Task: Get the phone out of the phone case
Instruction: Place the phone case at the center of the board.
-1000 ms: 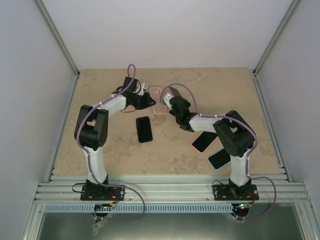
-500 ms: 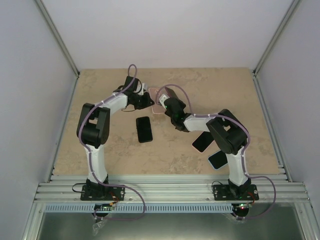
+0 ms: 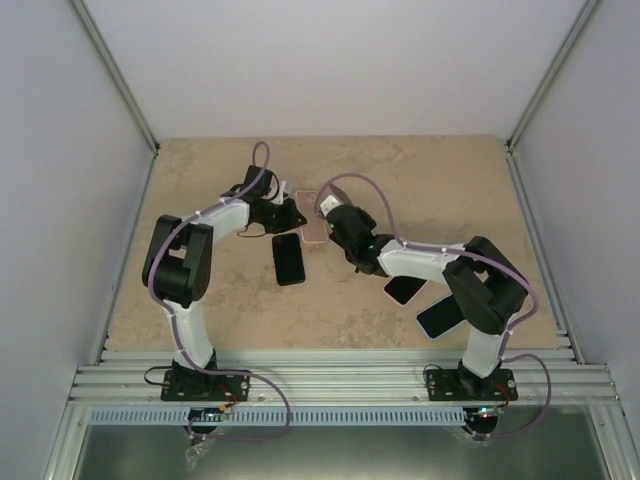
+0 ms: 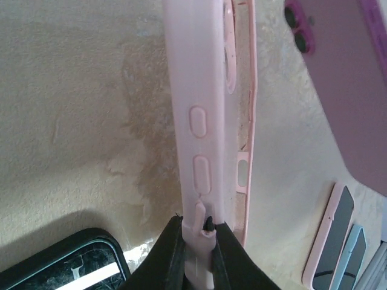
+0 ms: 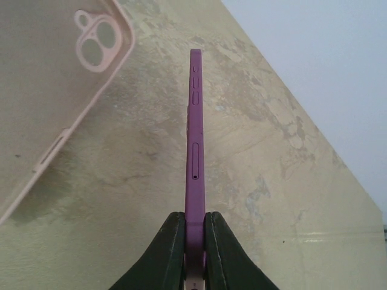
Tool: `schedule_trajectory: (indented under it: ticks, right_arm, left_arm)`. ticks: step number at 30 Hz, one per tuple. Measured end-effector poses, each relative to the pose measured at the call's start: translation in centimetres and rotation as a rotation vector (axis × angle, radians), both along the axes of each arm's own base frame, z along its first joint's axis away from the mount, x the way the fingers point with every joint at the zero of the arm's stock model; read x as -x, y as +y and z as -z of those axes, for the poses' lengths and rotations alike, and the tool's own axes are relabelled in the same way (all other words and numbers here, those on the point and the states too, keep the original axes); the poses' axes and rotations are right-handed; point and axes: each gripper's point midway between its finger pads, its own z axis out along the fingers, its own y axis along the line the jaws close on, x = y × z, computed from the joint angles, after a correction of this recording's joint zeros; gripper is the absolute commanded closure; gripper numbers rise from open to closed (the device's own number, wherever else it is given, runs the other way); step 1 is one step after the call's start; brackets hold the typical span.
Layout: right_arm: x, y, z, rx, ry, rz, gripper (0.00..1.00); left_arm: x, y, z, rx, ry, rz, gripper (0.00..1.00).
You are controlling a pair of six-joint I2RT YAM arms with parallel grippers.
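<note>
Phone case (image 4: 208,121), pink and empty, is hanging edge-on in the left gripper (image 4: 198,235), whose jaws are pinching tight on one long side wall by the button bumps. The phone case is sitting just left of the middle of the surface (image 3: 450,180), toward the far edge. Bare tan stone is showing from it out to the left edge. Whether its lower rim is touching the stone I cannot tell.

Just nearer than the case, a black phone (image 3: 289,259) is lying flat, screen up, narrowing the room under the left arm.

Right of the case, with a strip of bare surface showing between them, the phone (image 5: 195,139), purple, is standing out of its case. The right gripper (image 5: 195,225) is clamping it across its thin body at the lower end, jaws pressed fully together on it.

Further right, toward the near right corner, a pink-rimmed phone (image 3: 403,289) and a blue-rimmed phone (image 3: 440,318) are lying flat, partly under the right arm. Plain stone is showing around the far right corner.

Pale walls (image 3: 60,150) are boxing the surface in on the left, far and right sides. A ribbed metal rail (image 3: 330,380) is running along the near edge.
</note>
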Motion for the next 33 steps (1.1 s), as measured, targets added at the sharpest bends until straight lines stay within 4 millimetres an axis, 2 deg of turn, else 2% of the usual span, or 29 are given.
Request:
schedule_trajectory:
  ticks: [3,9,11,16,22,24,28,33]
  right_arm:
    - [0.5,0.3,0.4,-0.007,0.003,0.017,0.99]
    - [0.5,0.2,3.5,0.03,0.029,0.09,0.98]
    - [0.3,0.3,3.8,0.02,0.025,0.112,0.97]
    - [0.2,0.4,4.1,-0.022,0.031,0.148,0.84]
    - [1.0,0.5,6.9,0.007,0.115,0.137,0.82]
    - [1.0,0.6,7.3,0.012,0.13,0.138,0.78]
    - [1.2,1.2,7.7,0.0,0.154,0.133,0.63]
    - [1.6,2.1,7.7,-0.032,0.189,0.101,0.5]
  left_arm:
    - [0.1,-0.1,-0.2,0.01,-0.006,0.006,1.0]
    - [-0.1,-0.2,-0.4,0.016,-0.017,0.008,1.0]
    - [-0.1,-0.2,-0.4,0.017,-0.019,0.008,1.0]
    - [-0.1,-0.3,-0.2,0.02,-0.015,0.012,1.0]
    - [-0.5,-0.5,0.4,0.017,-0.008,0.017,1.0]
    - [-0.6,-0.5,0.5,0.016,-0.006,0.017,1.0]
    - [-0.7,-0.5,0.6,0.015,-0.005,0.017,1.0]
    - [-0.9,-0.5,0.9,0.009,-0.003,0.013,1.0]
